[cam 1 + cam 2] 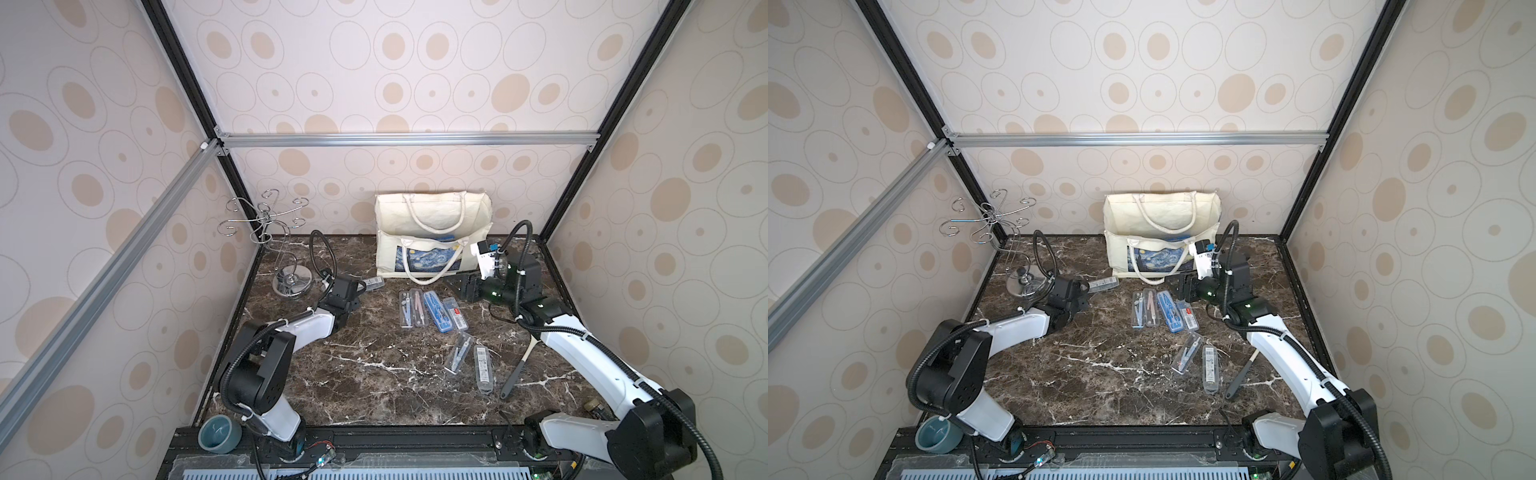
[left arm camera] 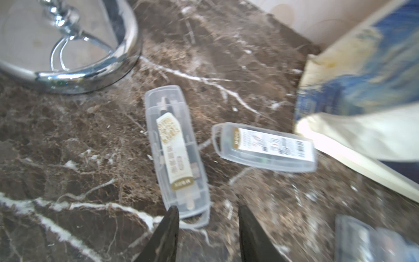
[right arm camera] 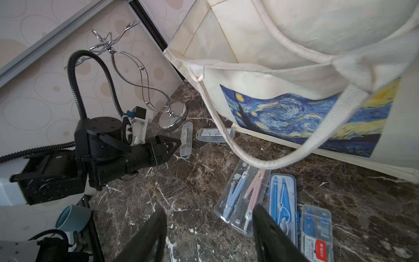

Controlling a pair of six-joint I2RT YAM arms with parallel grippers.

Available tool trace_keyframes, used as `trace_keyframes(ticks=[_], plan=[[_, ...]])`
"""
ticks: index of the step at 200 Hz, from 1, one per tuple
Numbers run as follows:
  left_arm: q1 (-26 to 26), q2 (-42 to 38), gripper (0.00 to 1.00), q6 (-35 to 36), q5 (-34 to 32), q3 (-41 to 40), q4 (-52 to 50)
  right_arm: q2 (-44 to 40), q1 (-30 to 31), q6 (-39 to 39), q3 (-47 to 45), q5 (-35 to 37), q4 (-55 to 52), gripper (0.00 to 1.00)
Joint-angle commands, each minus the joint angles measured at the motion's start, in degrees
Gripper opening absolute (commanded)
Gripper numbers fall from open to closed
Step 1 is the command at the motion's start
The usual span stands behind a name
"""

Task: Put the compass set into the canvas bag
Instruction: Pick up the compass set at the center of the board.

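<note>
The cream canvas bag (image 1: 432, 216) (image 1: 1160, 216) (image 3: 260, 74) with rope handles and a starry-night print stands open at the back wall. Several clear compass set cases (image 1: 436, 311) (image 1: 1169, 311) (image 3: 282, 199) lie in front of it. Two more cases (image 2: 176, 154) (image 2: 263, 145) lie left of the bag. My left gripper (image 1: 360, 286) (image 1: 1089, 288) (image 2: 207, 211) (image 3: 179, 143) hovers low at the end of the nearer case, jaws apart, one finger at the case's corner, gripping nothing. My right gripper (image 1: 451, 282) (image 1: 1178, 286) (image 3: 208, 211) is open above bare table beside the row of cases.
A chrome hook stand (image 1: 291, 282) (image 2: 68, 45) (image 3: 173, 118) stands at the back left, close to the left gripper. Two further cases (image 1: 482, 370) and a black-handled tool (image 1: 517, 370) lie under the right arm. A teal cup (image 1: 219, 434) sits at the front left edge.
</note>
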Motion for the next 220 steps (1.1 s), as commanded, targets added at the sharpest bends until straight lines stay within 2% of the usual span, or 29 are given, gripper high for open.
trace_keyframes(ticks=[1,34,59,116,194,220], plan=[[-0.51,-2.30,0.48,3.72,0.52,-1.18,1.31,1.27,1.34,-0.95,2.24,-0.11,-0.33,0.62],[-0.51,-0.49,0.76,1.28,-1.78,0.76,-4.84,2.77,2.66,-0.91,2.95,0.23,-0.07,0.62],[-0.34,3.96,0.84,-0.12,-4.72,5.40,-10.65,3.09,3.08,-0.84,2.78,0.37,0.19,0.62],[1.47,16.84,0.81,-1.14,-6.04,17.52,-19.91,1.83,3.05,-1.34,1.06,1.37,0.80,0.62],[5.05,20.86,0.74,-2.65,-0.32,18.54,-18.54,1.41,3.04,-1.64,0.15,2.36,1.40,0.62],[5.61,21.23,0.64,-2.82,0.68,18.41,-18.82,1.51,3.11,-1.33,-0.06,2.27,1.59,0.62]])
